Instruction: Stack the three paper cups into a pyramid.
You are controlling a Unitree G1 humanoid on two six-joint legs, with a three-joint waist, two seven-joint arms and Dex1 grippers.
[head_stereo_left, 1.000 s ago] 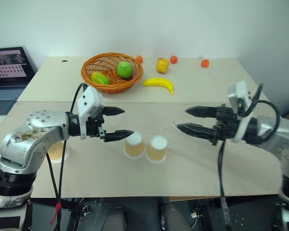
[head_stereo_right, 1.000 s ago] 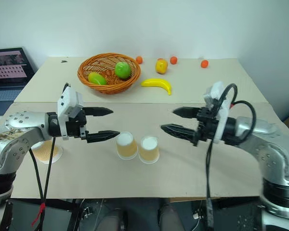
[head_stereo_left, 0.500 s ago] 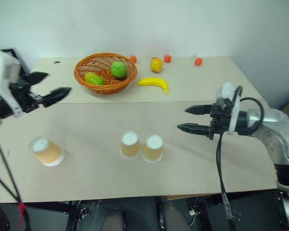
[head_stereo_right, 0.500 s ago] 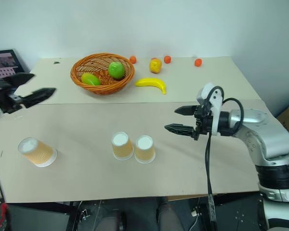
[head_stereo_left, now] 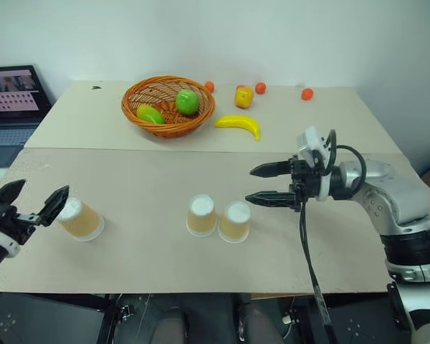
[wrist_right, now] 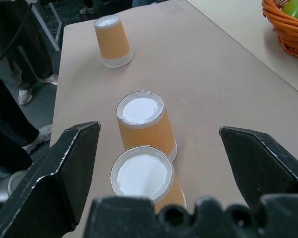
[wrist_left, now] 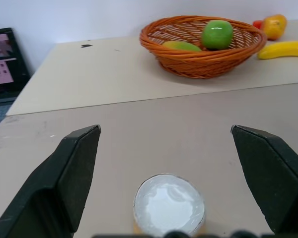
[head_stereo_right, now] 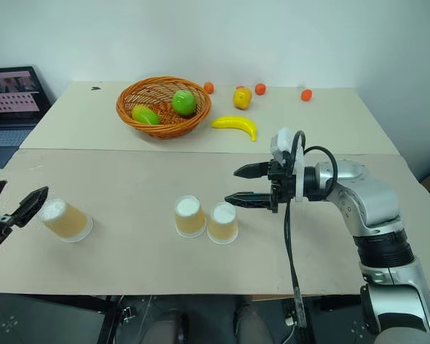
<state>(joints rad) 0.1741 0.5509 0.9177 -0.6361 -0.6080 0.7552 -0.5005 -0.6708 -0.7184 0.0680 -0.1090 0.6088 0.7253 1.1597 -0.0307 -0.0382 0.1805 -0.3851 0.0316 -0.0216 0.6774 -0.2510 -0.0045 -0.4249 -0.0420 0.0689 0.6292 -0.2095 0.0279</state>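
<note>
Two paper cups [head_stereo_left: 201, 215] [head_stereo_left: 235, 221] stand upside down, side by side and touching, near the table's front middle. The third paper cup [head_stereo_left: 79, 218] stands upside down far to the left. My left gripper [head_stereo_left: 39, 192] is open at the table's left edge, just short of that third cup [wrist_left: 169, 206], which shows low between its fingers [wrist_left: 74, 168]. Just right of the pair, my right gripper [head_stereo_left: 251, 185] is open and level and points left; both cups [wrist_right: 141, 124] [wrist_right: 144, 181] lie ahead of it.
A wicker basket [head_stereo_left: 168, 125] with green fruit stands at the back. Beside it lie a banana [head_stereo_left: 238, 125], a yellow-red fruit [head_stereo_left: 244, 95] and small orange fruits [head_stereo_left: 307, 94]. A laptop [head_stereo_left: 11, 93] sits off the table's left. A person's legs [wrist_right: 10, 99] stand by the table's edge.
My left gripper swung from beside the cup pair out to the far left, ending by the third cup. My right gripper moved left, closer to the pair. The camera shifted.
</note>
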